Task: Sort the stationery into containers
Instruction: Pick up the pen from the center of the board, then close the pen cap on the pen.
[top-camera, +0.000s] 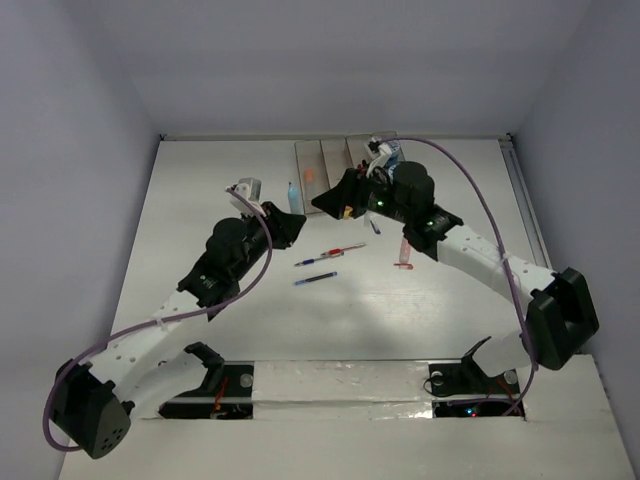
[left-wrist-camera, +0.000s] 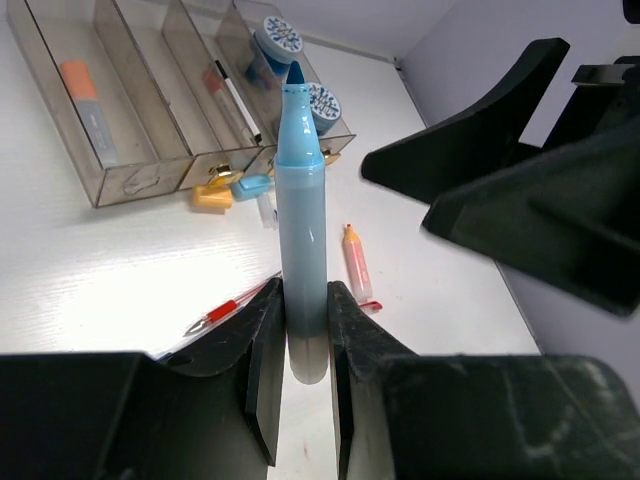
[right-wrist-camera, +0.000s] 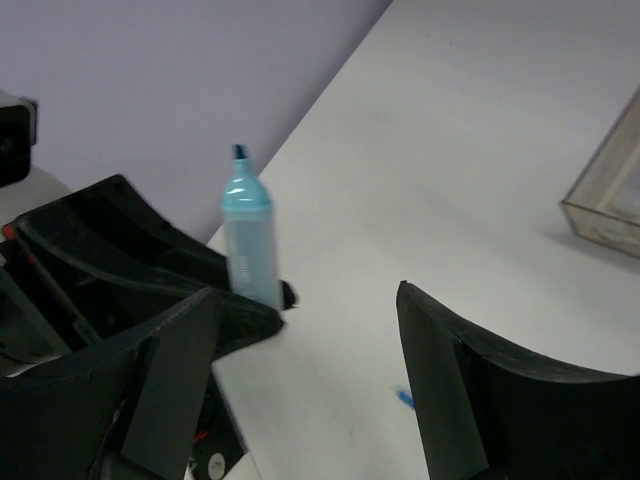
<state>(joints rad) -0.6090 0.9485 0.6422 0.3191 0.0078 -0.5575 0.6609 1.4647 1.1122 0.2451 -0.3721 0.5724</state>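
Observation:
My left gripper (left-wrist-camera: 305, 300) is shut on the lower end of a light blue marker (left-wrist-camera: 302, 190), which stands upright with its tip up. From above, the marker (top-camera: 292, 195) sits just left of the containers (top-camera: 333, 157). The right gripper (right-wrist-camera: 310, 380) is open with nothing between its fingers, close to the right of the held marker (right-wrist-camera: 250, 235). The row of translucent containers (left-wrist-camera: 130, 185) holds an orange stick (left-wrist-camera: 84, 88), a black-white pen (left-wrist-camera: 232, 98) and two blue-white rolls (left-wrist-camera: 284, 38). A red pen (top-camera: 343, 249) and two blue pens (top-camera: 315, 279) lie on the table.
A pink-orange highlighter (left-wrist-camera: 356, 262) lies on the table well beyond my left fingers, also visible as a pink stick (top-camera: 404, 252) from above. Small yellow erasers (left-wrist-camera: 212, 196) lie against the containers' front wall. The right gripper's black body (left-wrist-camera: 500, 170) looms close on the right.

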